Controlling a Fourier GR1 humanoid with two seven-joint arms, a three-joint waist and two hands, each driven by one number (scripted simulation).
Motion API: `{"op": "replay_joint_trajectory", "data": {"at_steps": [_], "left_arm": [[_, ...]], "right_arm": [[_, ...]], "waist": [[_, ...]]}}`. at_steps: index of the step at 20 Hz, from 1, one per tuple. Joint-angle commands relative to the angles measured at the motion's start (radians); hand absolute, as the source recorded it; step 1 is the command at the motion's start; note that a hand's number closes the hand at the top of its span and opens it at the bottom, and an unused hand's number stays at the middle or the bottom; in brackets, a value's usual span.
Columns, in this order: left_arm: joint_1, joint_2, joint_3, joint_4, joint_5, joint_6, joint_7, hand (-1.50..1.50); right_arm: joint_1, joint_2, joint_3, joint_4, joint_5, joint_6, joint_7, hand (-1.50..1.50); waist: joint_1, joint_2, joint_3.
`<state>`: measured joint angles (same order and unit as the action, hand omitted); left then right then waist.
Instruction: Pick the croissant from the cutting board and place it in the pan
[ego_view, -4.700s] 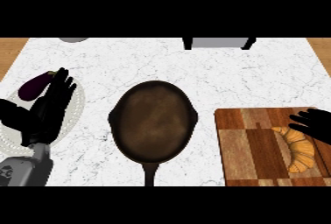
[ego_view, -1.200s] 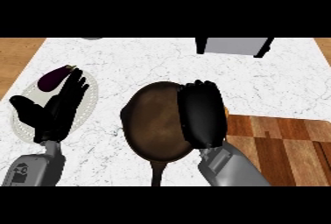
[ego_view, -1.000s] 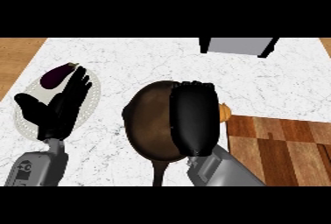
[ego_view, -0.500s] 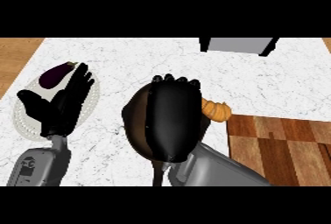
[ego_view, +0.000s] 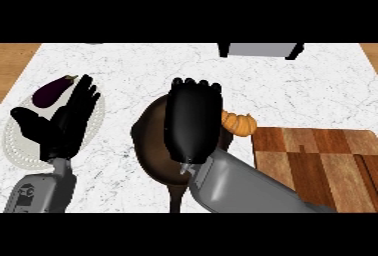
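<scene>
The right hand lies back-up over the dark pan, its fingers bent down out of sight, and covers most of the pan's bowl; whether they pinch anything cannot be told. The croissant pokes out at the hand's right edge, by the pan's right rim, beside the far left corner of the wooden cutting board. At left, the left hand rests open, fingers spread, over a white plate with an eggplant at its far end
</scene>
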<state>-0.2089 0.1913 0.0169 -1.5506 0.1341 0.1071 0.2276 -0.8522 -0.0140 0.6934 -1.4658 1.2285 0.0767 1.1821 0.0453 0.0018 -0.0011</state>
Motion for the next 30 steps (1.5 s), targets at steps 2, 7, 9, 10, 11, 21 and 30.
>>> {"op": "replay_joint_trajectory", "data": {"at_steps": [2, 7, 9, 10, 11, 21, 30], "left_arm": [[0.054, -0.002, 0.004, -0.048, 0.012, -0.013, -0.011, 0.00], [0.022, 0.023, 0.025, -0.039, 0.023, -0.023, 0.040, 0.00], [0.003, 0.021, 0.009, -0.080, 0.010, -0.009, 0.075, 0.00], [0.023, -0.004, 0.016, -0.033, -0.002, 0.006, 0.016, 0.00], [0.013, 0.045, 0.058, -0.054, 0.036, -0.031, 0.038, 0.00], [0.024, -0.008, 0.033, 0.018, 0.008, -0.024, -0.042, 0.00], [0.064, 0.045, 0.087, -0.022, 0.025, -0.036, -0.016, 0.00]], "right_arm": [[0.034, 0.013, 0.027, 0.076, -0.047, -0.195, 0.119, 1.50], [0.084, 0.013, 0.027, 0.250, -0.078, -0.374, 0.016, 1.50], [0.053, 0.014, 0.014, 0.337, -0.098, -0.411, -0.010, 1.50], [0.041, 0.014, -0.014, 0.379, -0.115, -0.382, -0.031, 1.50], [0.093, 0.014, -0.020, 0.401, -0.112, -0.381, -0.042, 1.50], [0.173, 0.014, -0.041, 0.484, -0.349, -0.646, -0.118, -1.50], [0.330, 0.014, -0.132, 0.188, -0.346, -0.923, -0.257, -1.50]], "waist": [[-0.011, 0.000, 0.001], [-0.012, 0.004, 0.001], [-0.007, 0.004, 0.002], [-0.014, 0.005, 0.001], [-0.015, 0.005, 0.001], [-0.016, 0.005, 0.001], [-0.054, -0.008, 0.002]]}}
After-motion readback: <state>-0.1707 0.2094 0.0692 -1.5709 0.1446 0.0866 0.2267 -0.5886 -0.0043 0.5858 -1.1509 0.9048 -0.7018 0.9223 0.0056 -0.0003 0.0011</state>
